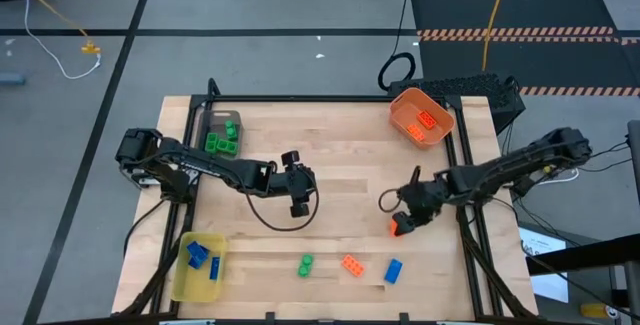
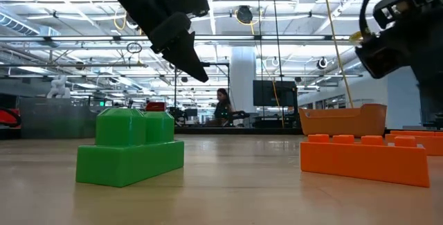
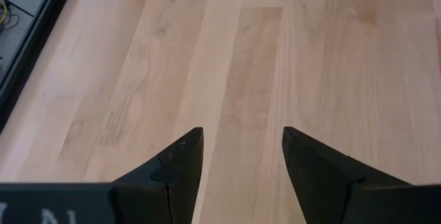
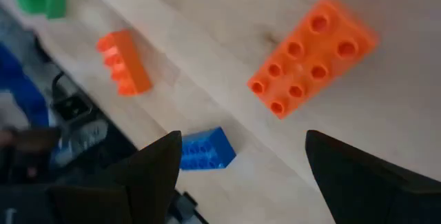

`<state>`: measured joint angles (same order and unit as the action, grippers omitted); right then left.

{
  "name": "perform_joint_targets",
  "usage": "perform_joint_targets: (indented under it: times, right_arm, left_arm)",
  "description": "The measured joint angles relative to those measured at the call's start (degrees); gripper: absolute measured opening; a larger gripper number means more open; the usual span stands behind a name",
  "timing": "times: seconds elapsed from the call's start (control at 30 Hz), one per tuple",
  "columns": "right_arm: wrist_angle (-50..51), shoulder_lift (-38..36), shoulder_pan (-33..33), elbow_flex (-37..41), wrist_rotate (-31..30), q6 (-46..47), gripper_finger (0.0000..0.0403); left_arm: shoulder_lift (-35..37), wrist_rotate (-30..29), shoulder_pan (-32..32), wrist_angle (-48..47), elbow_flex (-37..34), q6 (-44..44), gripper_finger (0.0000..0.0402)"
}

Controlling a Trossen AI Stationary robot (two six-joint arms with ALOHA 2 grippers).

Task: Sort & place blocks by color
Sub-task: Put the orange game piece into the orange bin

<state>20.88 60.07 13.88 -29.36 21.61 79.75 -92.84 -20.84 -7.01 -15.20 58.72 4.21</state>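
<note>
Four loose blocks lie flat on the wooden table, studs up. An orange block (image 1: 400, 228) (image 4: 313, 55) lies just ahead of my right gripper (image 1: 405, 213) (image 4: 241, 165), which hovers open above the table with nothing between its fingers. Along the near edge lie a green block (image 1: 306, 264) (image 2: 128, 145), another orange block (image 1: 352, 264) (image 4: 124, 62) and a blue block (image 1: 393, 270) (image 4: 205, 148). My left gripper (image 1: 298, 203) (image 3: 242, 158) hangs open over bare wood at mid-table.
An orange bin (image 1: 440, 115) holding orange blocks stands at the far right. A grey bin (image 1: 208, 120) with green blocks is at the far left, and a yellow bin (image 1: 185, 283) with blue blocks at the near left. Bare wood lies between the arms.
</note>
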Motion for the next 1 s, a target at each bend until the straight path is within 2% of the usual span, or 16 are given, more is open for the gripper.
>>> perform_joint_targets:
  times: [0.1, 0.27, 0.4, 0.6, 0.67, 0.73, 0.8, 1.0]
  right_arm:
    - [-1.41, 0.9, 3.4, 0.02, -2.31, 4.63, 0.0297]
    - [-10.81, 2.28, 5.41, 0.02, -9.74, 3.57, 0.0297]
    - [-17.94, 2.73, 5.21, 0.02, -19.33, -4.81, 0.0297]
    - [-34.04, 2.71, 5.26, -0.03, -31.86, -23.54, 0.0297]
    - [-36.53, 2.67, 4.4, -0.05, -34.85, -29.11, 0.0297]
    - [-33.74, 2.71, 3.3, -0.79, -35.1, -33.28, 0.0297]
    - [-25.33, 2.77, 2.28, -3.97, -35.06, -36.92, 0.0297]
    - [5.57, 9.01, 0.74, -24.11, -33.52, -48.8, 0.0297]
  left_arm:
    - [0.0, 0.0, 0.0, 0.0, 0.0, -0.04, 0.02]
    - [0.0, 1.36, 0.0, 0.19, 0.0, -0.52, 0.02]
    - [0.0, 1.9, -0.01, 0.16, 0.0, -0.46, 0.02]
    - [-0.04, 1.9, 0.02, -0.2, 0.0, -0.68, 0.02]
    - [-0.04, 1.92, 0.25, -0.21, 0.0, -0.69, 0.02]
    - [-0.04, 1.9, 0.34, -0.45, 0.0, -0.6, 0.02]
    - [-0.04, 1.9, 0.39, -0.55, 0.0, -0.55, 0.02]
    - [-0.04, 1.95, 1.31, -0.55, 0.0, -0.62, 0.02]
